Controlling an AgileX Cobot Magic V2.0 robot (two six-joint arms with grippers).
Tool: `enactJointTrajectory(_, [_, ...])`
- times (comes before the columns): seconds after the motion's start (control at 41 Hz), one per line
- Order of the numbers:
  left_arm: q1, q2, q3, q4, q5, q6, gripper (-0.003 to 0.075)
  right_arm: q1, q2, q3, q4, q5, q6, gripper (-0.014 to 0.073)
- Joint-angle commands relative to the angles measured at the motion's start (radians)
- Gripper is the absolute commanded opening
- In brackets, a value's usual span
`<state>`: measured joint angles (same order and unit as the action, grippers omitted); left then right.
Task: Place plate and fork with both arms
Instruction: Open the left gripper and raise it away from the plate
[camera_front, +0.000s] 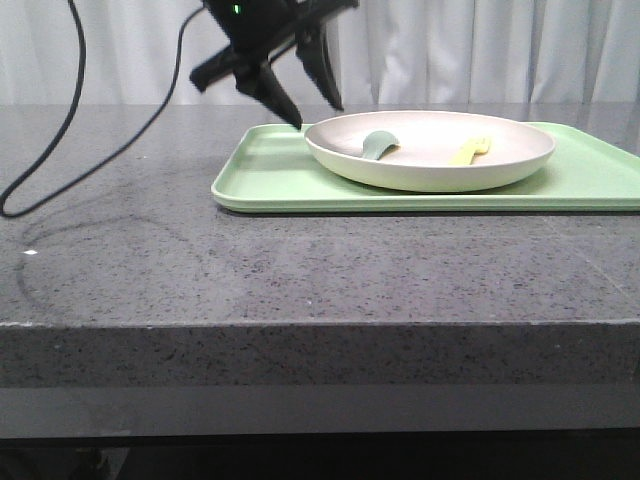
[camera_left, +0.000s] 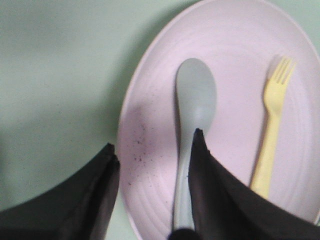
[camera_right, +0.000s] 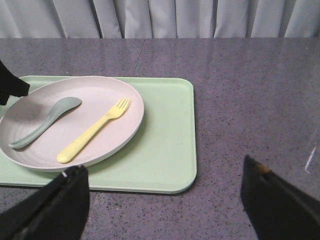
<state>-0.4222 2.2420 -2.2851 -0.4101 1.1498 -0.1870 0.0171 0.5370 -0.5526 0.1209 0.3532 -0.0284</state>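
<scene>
The cream plate (camera_front: 430, 178) lies on a light-green tray (camera_front: 270, 170). The pale-yellow fork (camera_front: 470, 150) lies in the plate's right half, beside a grey-green spoon (camera_front: 378, 145). My left gripper (camera_front: 308, 98) is open and empty, just above the plate's left rim. In the left wrist view (camera_left: 154, 140) one finger is over the tray (camera_left: 60, 75) and the other over the spoon's handle (camera_left: 196, 95); the plate (camera_left: 235, 60) and fork (camera_left: 272, 130) lie beyond. My right gripper (camera_right: 161, 167) is wide open and empty, above the tray's corner (camera_right: 165, 140), short of the plate (camera_right: 110, 95) and fork (camera_right: 92, 131).
The tray sits on a grey speckled stone table (camera_front: 300, 270), whose front edge is near the camera. A black cable (camera_front: 60, 140) loops over the table's left side. White curtains (camera_front: 480, 50) hang behind. A left finger (camera_right: 10, 85) shows in the right wrist view.
</scene>
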Motion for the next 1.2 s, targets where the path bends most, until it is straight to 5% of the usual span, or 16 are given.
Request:
enactJointTrajectory(0.0, [-0.008,-0.074,-0.11,0.017,0.044,0.014,0.0326,-0.002,0.009,-0.035,0.002,-0.078,-0.003,0.0634])
enactJointTrajectory(0.122, [-0.008,-0.074,-0.188,0.081,0.122,0.014,0.0248,-0.002,0.009,-0.035,0.002,-0.078,-0.003,0.0634])
enactJointTrajectory(0.317, [-0.008,-0.087,-0.208,0.096,0.122,0.014,-0.002,-0.002,0.009,-0.035,0.002,-0.077,-0.003,0.0634])
enactJointTrajectory(0.806, [-0.01,-0.27,-0.004,0.385,0.094,0.079,-0.0018,-0.002,0.009,-0.035,0.002,-0.078,-0.003,0.0634])
enactJointTrajectory(1.172, [0.056,-0.584,0.565,0.431,-0.218,0.053,-0.0018,-0.002,0.009,-0.035,0.002,-0.079,-0.003,0.0634])
